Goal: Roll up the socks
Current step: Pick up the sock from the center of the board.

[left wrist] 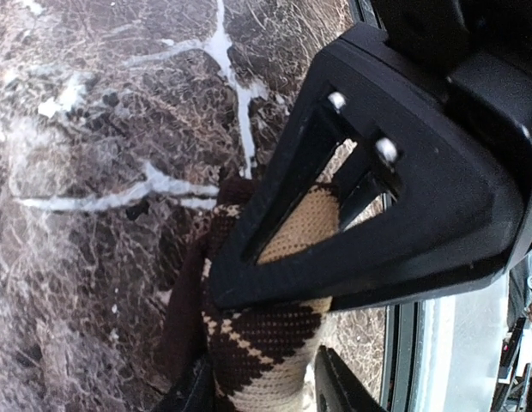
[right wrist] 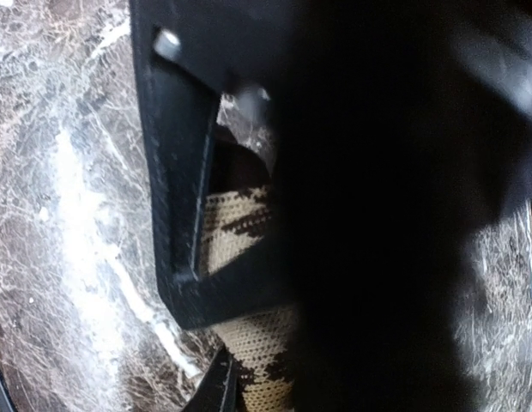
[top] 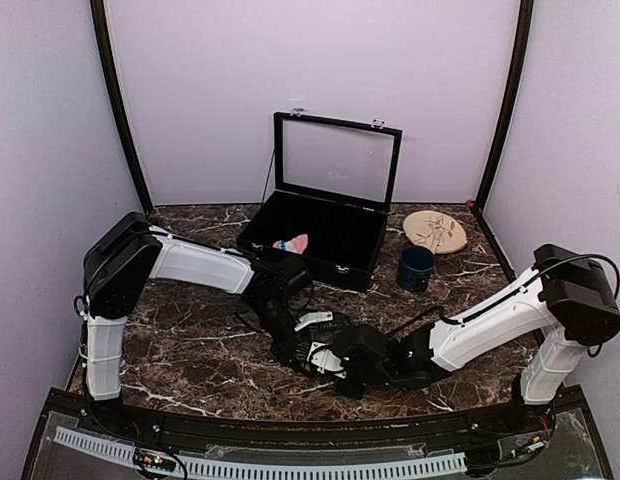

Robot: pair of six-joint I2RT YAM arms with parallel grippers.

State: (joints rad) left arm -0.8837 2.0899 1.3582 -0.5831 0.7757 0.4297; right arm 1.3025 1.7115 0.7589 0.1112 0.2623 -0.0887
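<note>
Near the front middle of the dark marble surface [top: 190,350] the two arms met, the left hand [top: 302,345] and the right hand [top: 337,366] crowded close over one spot. There lay the argyle sock [left wrist: 266,343], dark brown with tan diamonds, flat on the surface and largely hidden by the hands in the overhead view. In the left wrist view the left hand stood partly open, its two fingers [left wrist: 193,393] either side of the sock's lower stretch with the fabric between them, and no firm squeeze could be made out. One black, triangular finger [left wrist: 403,215] of the right hand lay across the sock higher up, tan knit showing through its open frame. How far the right hand was closed, and whether it had hold of the sock, I could not tell: its own camera was mostly blocked by a dark blur, with only a strip of the sock showing. The pink sock [top: 290,243] lay well apart, inside an open black case [top: 310,264] at the back, its clear lid upright. To the right of the case stood a blue mug [top: 416,268], and just behind it lay a round wooden disc [top: 436,231].
</note>
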